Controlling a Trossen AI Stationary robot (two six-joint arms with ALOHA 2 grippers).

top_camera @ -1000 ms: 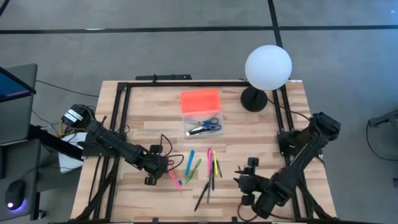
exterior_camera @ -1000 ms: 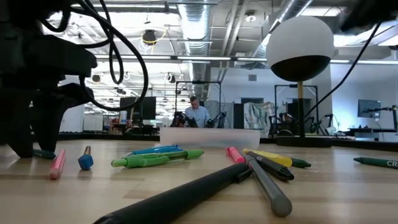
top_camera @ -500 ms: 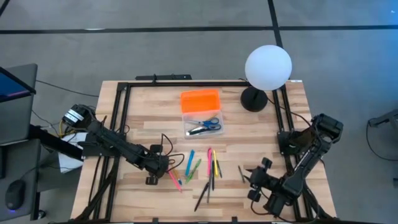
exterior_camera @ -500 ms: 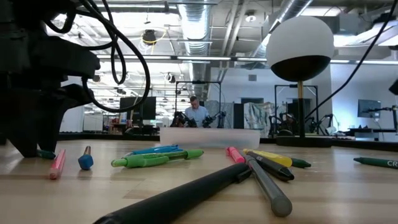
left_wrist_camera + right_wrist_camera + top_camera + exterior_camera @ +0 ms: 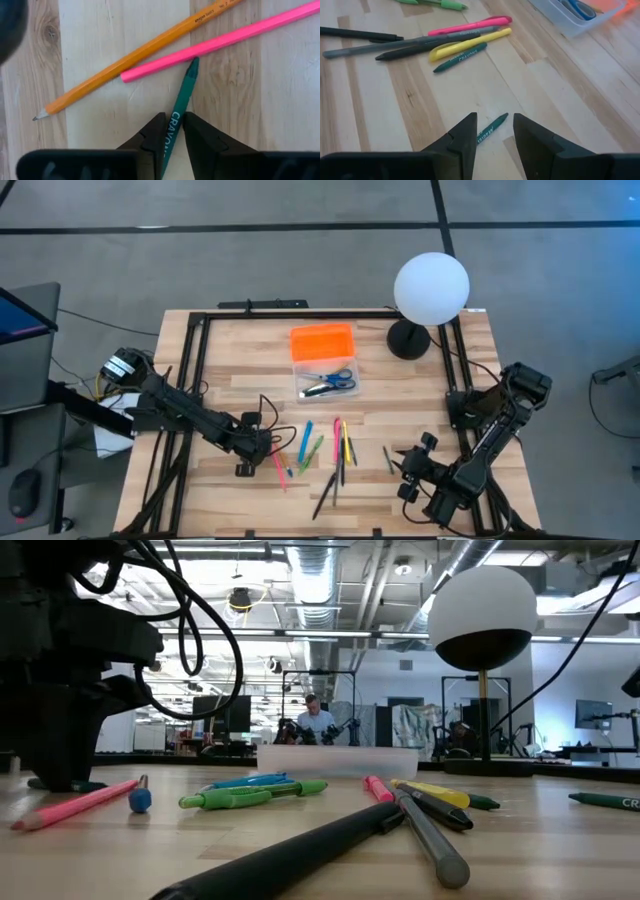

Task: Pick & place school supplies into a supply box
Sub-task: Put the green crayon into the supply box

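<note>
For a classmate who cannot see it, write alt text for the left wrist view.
The left gripper has its jaws shut on a green crayon lying on the wooden table. The crayon's tip touches a pink pencil, and an orange pencil lies alongside the pink one.

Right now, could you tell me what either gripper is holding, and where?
The left gripper grips a green crayon partway along its shaft; the right gripper holds nothing.
</note>
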